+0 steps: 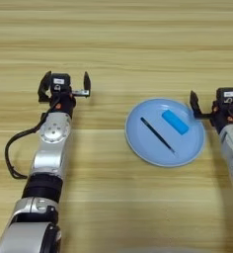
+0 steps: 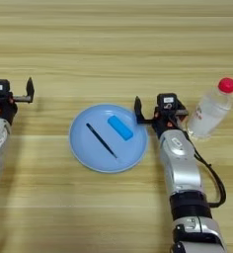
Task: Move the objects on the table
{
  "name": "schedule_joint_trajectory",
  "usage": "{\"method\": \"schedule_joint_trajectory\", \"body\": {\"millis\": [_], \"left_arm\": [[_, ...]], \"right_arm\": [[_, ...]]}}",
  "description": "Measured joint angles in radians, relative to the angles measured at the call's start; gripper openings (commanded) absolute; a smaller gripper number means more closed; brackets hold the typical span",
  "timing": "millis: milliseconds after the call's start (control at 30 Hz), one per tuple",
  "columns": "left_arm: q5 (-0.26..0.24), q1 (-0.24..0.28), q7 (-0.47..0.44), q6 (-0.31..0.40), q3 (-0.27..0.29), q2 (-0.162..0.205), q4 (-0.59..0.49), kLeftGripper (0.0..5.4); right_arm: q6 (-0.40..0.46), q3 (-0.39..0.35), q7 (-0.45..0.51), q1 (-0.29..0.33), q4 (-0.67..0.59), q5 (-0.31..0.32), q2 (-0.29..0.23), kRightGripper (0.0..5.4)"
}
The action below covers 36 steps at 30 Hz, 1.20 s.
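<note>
Lying diagonal, stick [image 1: 157,134], beside block [image 1: 175,122]

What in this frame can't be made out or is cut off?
- Bottle: outside the left eye view; its lower side is hidden behind the right end effector in the right eye view.
- Right end effector: only one finger shows clearly, though it is open.
- Left end effector: cut by the left edge in the right eye view.
- Stick material: too thin to tell.
</note>
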Motion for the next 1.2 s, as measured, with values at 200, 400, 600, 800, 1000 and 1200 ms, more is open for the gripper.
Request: {"method": "schedule_joint_trajectory", "body": {"millis": [200,400,600,800,1000,1200], "left_arm": [[0.000,0.000,0.000,0.000,0.000,0.000,0.000,5.40],[0.000,0.000,0.000,0.000,0.000,0.000,0.000,5.40],[0.000,0.000,0.000,-0.002,0.000,0.000,0.000,5.40],[0.000,0.000,0.000,-0.005,0.000,0.000,0.003,5.40],[0.000,0.000,0.000,-0.005,0.000,0.000,0.005,5.40],[0.000,-0.001,0.000,-0.006,0.000,0.000,0.007,5.40]], "right_arm": [[0.000,-0.004,0.004,0.000,0.000,0.017,0.002,5.38],[0.000,-0.005,0.002,0.000,0.000,0.018,0.002,5.38],[-0.001,-0.005,0.001,-0.004,0.000,0.018,0.002,5.38],[-0.001,-0.005,0.000,-0.005,0.000,0.019,0.002,5.38],[-0.001,-0.005,0.000,-0.005,0.000,0.019,0.002,5.38],[-0.001,-0.005,0.000,-0.005,0.000,0.020,0.002,5.38]]}}
